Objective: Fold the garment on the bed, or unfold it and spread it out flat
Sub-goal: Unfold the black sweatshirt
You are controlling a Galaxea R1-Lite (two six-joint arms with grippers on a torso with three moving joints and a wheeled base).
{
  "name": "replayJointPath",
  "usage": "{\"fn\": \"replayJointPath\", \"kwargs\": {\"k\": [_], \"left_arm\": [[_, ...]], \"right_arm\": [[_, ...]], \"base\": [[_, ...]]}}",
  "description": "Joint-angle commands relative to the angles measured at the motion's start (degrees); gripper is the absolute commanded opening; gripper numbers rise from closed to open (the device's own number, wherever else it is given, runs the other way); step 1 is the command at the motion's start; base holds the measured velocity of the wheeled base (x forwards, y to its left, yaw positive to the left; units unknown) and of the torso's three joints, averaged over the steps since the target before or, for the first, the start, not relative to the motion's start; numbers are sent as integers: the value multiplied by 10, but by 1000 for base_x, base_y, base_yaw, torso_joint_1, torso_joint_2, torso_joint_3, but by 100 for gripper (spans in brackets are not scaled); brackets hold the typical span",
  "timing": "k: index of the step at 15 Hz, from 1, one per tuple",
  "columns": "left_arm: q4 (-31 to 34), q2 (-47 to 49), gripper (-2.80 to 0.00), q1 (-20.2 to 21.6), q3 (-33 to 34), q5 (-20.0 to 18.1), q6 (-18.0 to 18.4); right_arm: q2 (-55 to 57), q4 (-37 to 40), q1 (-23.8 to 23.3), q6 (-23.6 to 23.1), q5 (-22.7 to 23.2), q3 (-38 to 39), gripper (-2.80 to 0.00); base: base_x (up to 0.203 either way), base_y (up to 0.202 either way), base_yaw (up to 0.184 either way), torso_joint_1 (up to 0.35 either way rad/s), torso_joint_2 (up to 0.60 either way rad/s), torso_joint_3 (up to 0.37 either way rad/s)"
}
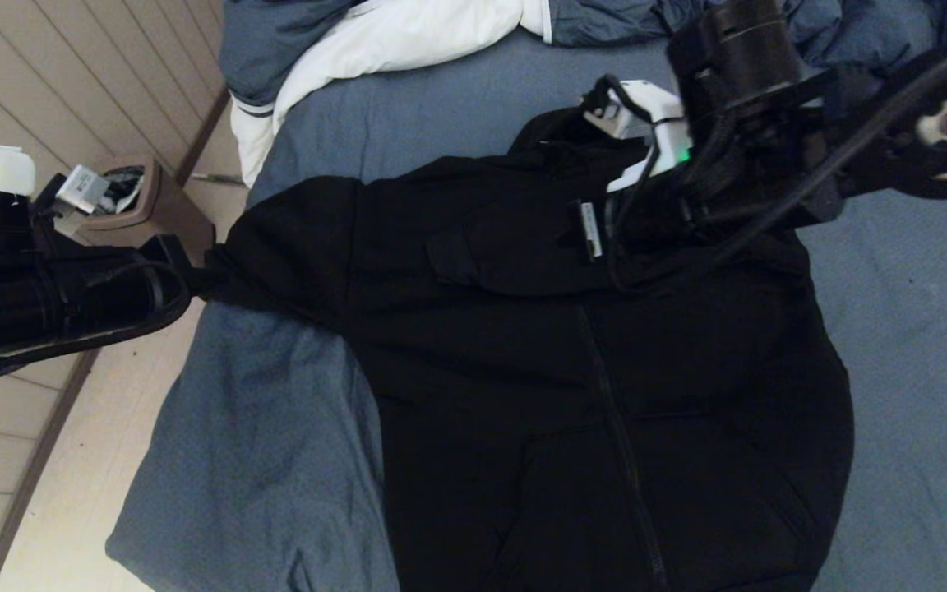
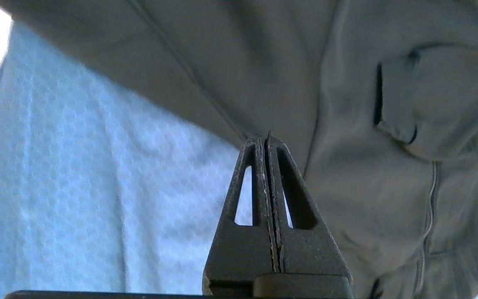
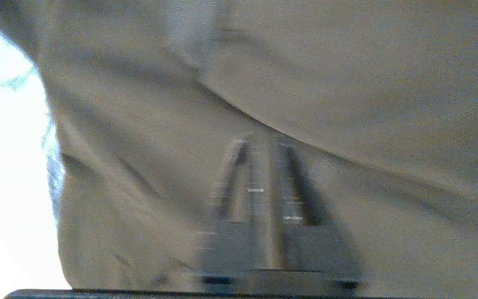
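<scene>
- Hoodie (image 1: pixel 572 395) fills the near part of the bed (image 1: pixel 260 460), zipper up, its body lying mostly flat.
- Left gripper (image 2: pixel 266 139) is pinched shut on a sleeve tip at the bed's left edge, probably to draw it straight.
- Right gripper (image 3: pixel 262 143) sits up by the hood, nearly closed; whether it pinches cloth I cannot tell.

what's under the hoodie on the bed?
The blue-grey sheet of the bed shows around the garment and presumably continues beneath it. Anything else under the fabric is covered and cannot be seen.
</scene>
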Motion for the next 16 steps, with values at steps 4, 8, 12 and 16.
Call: {"fn": "replayJointPath", "kwargs": {"k": [4, 8, 12, 16], "left_arm": [[-95, 1, -280, 0, 44, 17, 2], [-122, 0, -280, 0, 58, 24, 4], [-123, 0, -280, 0, 61, 24, 4], [-123, 1, -280, 0, 62, 24, 4]], "right_arm": [[164, -46, 90, -52, -36, -58, 0], [185, -100, 98, -54, -74, -58, 0], [197, -198, 98, -63, -157, -58, 0], [203, -266, 111, -92, -206, -58, 0]], "base": [[0, 0, 0, 0, 0, 0], [0, 0, 0, 0, 0, 0], [0, 0, 0, 0, 0, 0], [0, 0, 0, 0, 0, 0]]}}
